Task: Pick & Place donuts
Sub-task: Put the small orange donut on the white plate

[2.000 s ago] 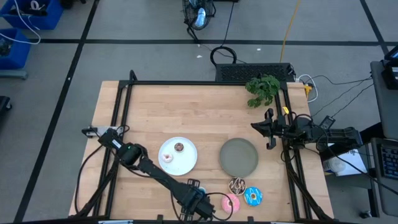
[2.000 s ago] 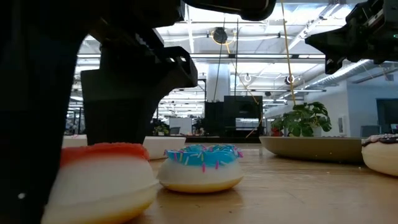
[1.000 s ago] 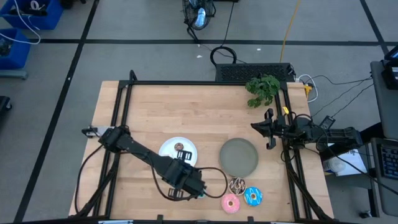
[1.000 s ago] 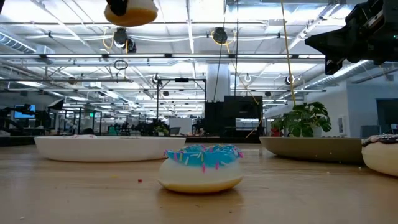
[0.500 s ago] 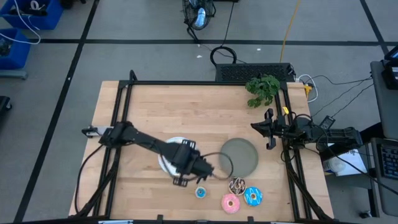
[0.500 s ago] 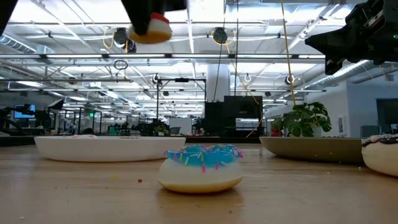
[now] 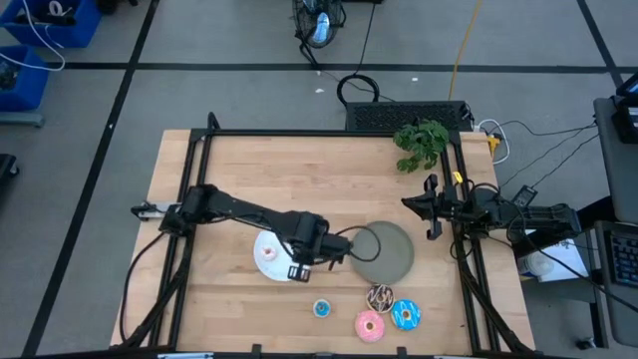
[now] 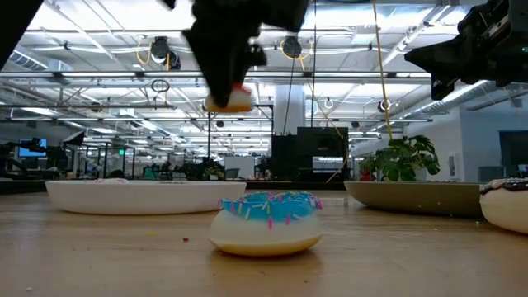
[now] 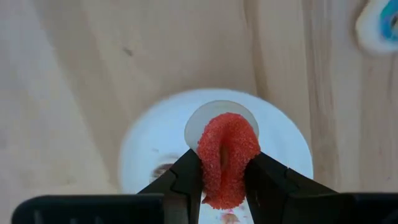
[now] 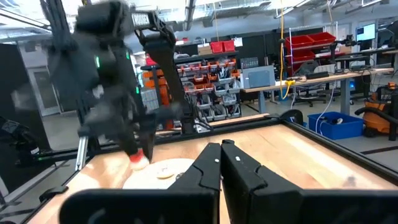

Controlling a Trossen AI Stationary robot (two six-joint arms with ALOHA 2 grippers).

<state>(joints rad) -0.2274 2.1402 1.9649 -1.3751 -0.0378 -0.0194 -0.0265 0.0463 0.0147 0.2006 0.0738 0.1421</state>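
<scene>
My left gripper (image 7: 307,251) points down above the right part of the white plate (image 7: 265,261) and is shut on a tiny red donut (image 9: 227,157), which the low view shows hanging high over the table (image 8: 228,101). A tiny blue donut (image 7: 321,308), a pink donut (image 7: 370,324), a larger blue donut (image 7: 406,315) and a dark drizzled donut (image 7: 380,296) lie flat on the wood near the front edge. The arm hides part of the white plate. My right gripper (image 10: 221,163) waits shut at the table's right side. My left gripper pinches the tiny red donut by two opposite sides of its ring (image 9: 206,167) between its two fingers (image 9: 186,180). The fingers come from above, pointing down. The donut is squeezed narrow between them and hangs clear above the white plate (image 9: 143,143).
A grey round plate (image 7: 384,251) lies just right of the white one. A green plant (image 7: 422,142) stands at the far right corner. Black frame rails (image 7: 191,189) run along the table's left, far and right sides. Bare wood spreads across the far half.
My left gripper has carried the red donut from the table's near edge toward the far edge and a little right, rising somewhat, and now hangs over the white plate. Its move has uncovered the tiny blue donut on the wood.
</scene>
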